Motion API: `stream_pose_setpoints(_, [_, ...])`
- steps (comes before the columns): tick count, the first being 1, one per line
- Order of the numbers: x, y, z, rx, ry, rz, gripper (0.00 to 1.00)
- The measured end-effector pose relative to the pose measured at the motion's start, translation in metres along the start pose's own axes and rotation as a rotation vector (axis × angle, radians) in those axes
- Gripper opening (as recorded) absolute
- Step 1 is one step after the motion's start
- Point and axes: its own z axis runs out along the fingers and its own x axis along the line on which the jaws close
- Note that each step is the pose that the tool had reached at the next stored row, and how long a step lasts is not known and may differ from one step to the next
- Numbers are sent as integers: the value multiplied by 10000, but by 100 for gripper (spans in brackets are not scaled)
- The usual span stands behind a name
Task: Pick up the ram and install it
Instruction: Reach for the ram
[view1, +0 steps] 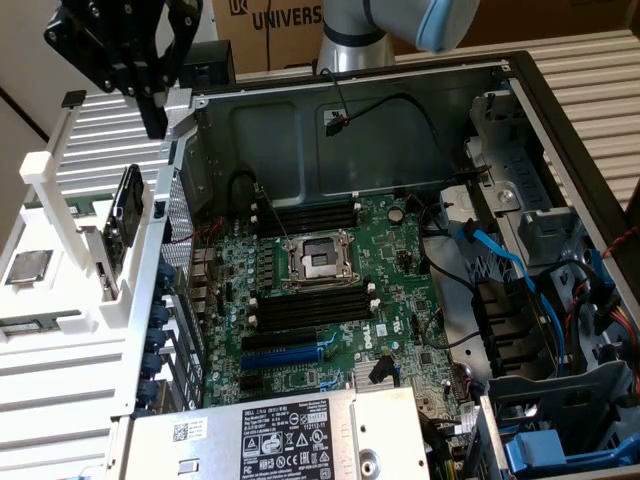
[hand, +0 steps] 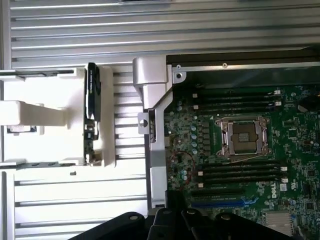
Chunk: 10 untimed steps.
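The ram (view1: 125, 215) is a long thin stick that stands on its edge in a white rack (view1: 75, 250), left of the open computer case in the exterior view. In the wrist view the ram (hand: 91, 100) shows edge-on as thin strips along the rack's top and bottom edges. My black gripper (view1: 150, 100) hangs in the air above the rack, a little above and beside the ram, not touching it. Its dark body (hand: 180, 225) fills the edge of the wrist view. Empty black memory slots (view1: 305, 215) (hand: 240, 172) lie on both sides of the CPU socket (view1: 315, 260).
A small square silver CPU chip (view1: 28, 267) lies on the white fixture beside the rack. The case's metal wall (view1: 170, 200) stands between the rack and the motherboard (view1: 400, 270). Blue and black cables (view1: 500, 260) and drive cages crowd the exterior view's right side. The power supply (view1: 270, 430) sits at the front.
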Motion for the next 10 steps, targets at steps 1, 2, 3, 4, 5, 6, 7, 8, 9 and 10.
stream_pose_setpoints(1, [45, -3, -1, 0, 1, 1, 10])
stream_pose_setpoints(2, [90, -6, -2, -1, 1, 1, 10])
stream_pose_setpoints(3, [135, -9, -3, -2, 0, 0, 10])
stream_pose_setpoints(4, [181, -13, -4, -4, 1, 0, 10])
stream_pose_setpoints(5, [230, -16, -5, -6, 0, 0, 10])
stream_pose_setpoints(6, [412, -29, -9, -14, 2, 0, 10])
stream_pose_setpoints(7, [457, -32, -11, -16, 2, 0, 10])
stream_pose_setpoints(8, [504, -36, -12, -18, 2, 1, 10])
stream_pose_setpoints(9, [642, -45, -14, -21, 1, 1, 10])
stream_pose_setpoints(10, [685, -48, -16, -20, 2, 0, 10])
